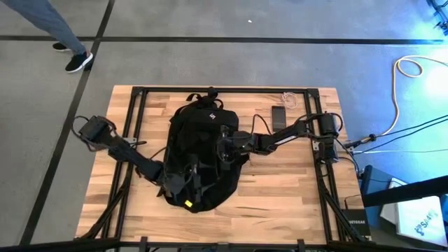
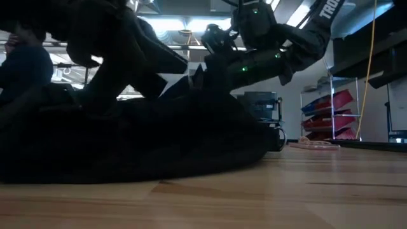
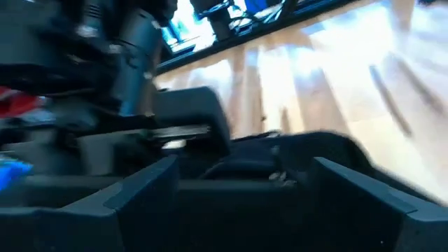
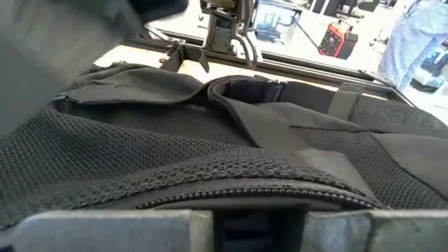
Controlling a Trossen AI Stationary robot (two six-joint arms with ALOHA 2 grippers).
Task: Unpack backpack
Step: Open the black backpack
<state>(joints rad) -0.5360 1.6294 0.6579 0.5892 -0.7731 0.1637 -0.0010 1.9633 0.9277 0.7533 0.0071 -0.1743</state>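
The black backpack [image 1: 203, 150] lies flat on the middle of the wooden table [image 1: 280, 199], its top loop toward the far edge. In the right wrist view its mesh back panel [image 4: 161, 150] and straps fill the picture. My right gripper [image 1: 222, 145] reaches in from the table's right over the backpack's middle, its fingers [image 4: 112, 224] close together at a corded fabric edge. My left gripper [image 1: 178, 183] comes from the left to the backpack's near left part. It stands open [image 3: 252, 192], a hump of black fabric [image 3: 280, 164] between its fingers; I cannot tell whether they touch it. My right gripper is shut on the backpack at a corded edge of its mesh-backed fabric [image 4: 259, 196], near the pack's middle. The fingers come nearly level from the table's right, slanting a little down. The picture's bottom edge cuts off the place of contact. The backpack rests on the table.
A small flat black phone [image 1: 278, 114] and a coil of white cable [image 1: 288, 99] lie far right of the backpack. Black frame rails [image 1: 136, 105] run along the table's edges. Bare wood lies at the near right. A person's legs [image 1: 66, 42] show on the floor beyond the far left.
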